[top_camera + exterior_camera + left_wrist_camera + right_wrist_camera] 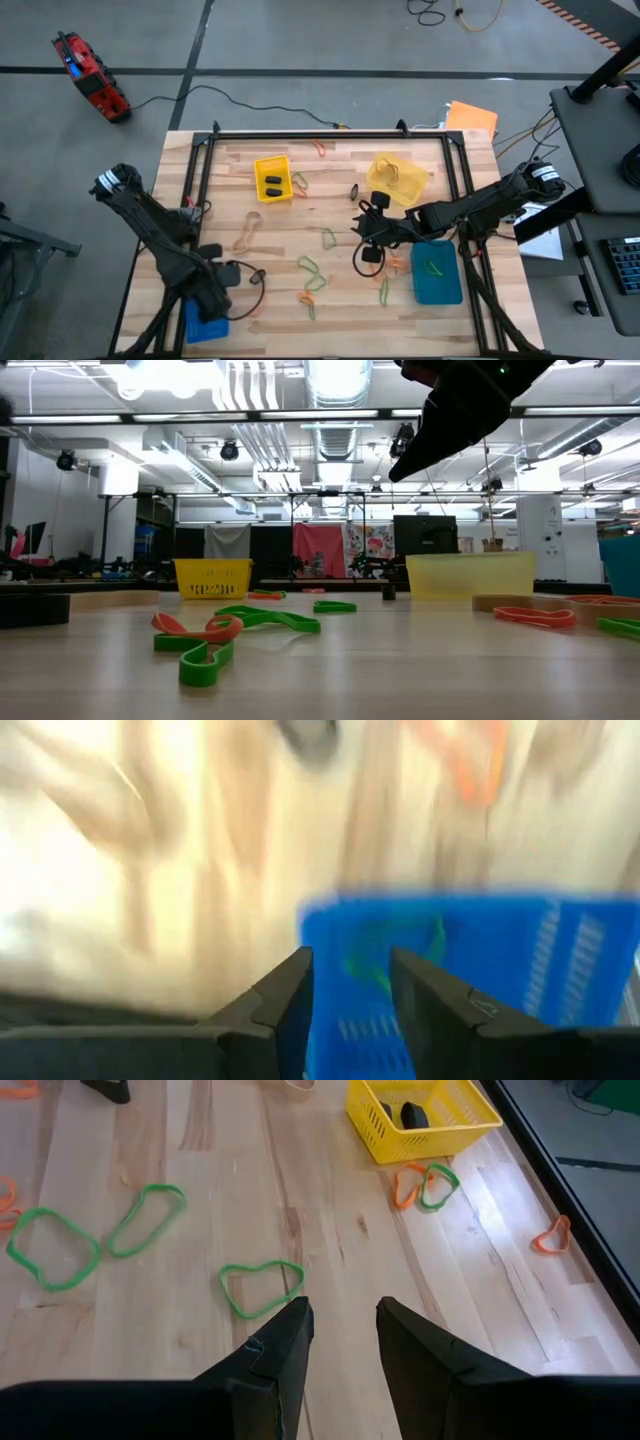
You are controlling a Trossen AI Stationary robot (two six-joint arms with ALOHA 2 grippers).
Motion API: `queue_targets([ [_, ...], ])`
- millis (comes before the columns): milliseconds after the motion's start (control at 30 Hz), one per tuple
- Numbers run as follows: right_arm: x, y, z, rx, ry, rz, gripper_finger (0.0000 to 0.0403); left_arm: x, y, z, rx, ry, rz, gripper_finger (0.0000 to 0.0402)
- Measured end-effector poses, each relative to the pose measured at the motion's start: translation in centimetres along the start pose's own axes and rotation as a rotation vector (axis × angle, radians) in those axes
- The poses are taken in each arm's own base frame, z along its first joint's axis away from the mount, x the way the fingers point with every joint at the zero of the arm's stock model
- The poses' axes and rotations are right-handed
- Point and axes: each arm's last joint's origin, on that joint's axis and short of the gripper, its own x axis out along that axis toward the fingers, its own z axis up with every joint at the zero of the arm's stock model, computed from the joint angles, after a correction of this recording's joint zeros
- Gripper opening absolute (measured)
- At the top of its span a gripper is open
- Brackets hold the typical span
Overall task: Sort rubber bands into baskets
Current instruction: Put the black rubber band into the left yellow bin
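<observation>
Left jaws [350,1005] apart, empty, over the blue basket [520,960] at the desk's near left corner; a green band [385,955] lies inside. Right jaws [342,1342] apart, empty, mid-desk; nearest loose green band [262,1287] just ahead, long axis crosswise.

Our left gripper [350,1010] hangs low with its fingers parted a little. Our right gripper [342,1345] reaches out mid-table, fingers likewise slightly apart, holding nothing.

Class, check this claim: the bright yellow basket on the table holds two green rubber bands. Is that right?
Not quite. The bright yellow basket does hold two things, but they are black, not green. The high view shows them dark against the yellow floor.
</observation>
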Motion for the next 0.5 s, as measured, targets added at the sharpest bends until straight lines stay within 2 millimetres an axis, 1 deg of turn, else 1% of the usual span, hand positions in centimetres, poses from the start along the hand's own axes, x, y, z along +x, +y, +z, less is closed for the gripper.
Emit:
queue_targets([
  [133,0.0,0.0,0.0,0.001,-0.001,0.000,0.0112,-2.4,-0.2,1.2,0.047,-0.235,0.106,0.0118],
  [267,0.0,0.0,0.0,0.002,-0.002,0.000,0.0112,-4.3,-0.1,2.1,0.090,-0.383,0.215,0.0116],
  [367,0.0,0.0,0.0,0.002,-0.003,0.000,0.0112,-4.9,0.2,2.8,0.104,-0.427,0.245,0.0108],
  [500,0.0,0.0,0.0,0.002,-0.002,0.000,0.0112,-4.9,1.0,3.9,0.136,-0.412,0.278,0.0092],
])
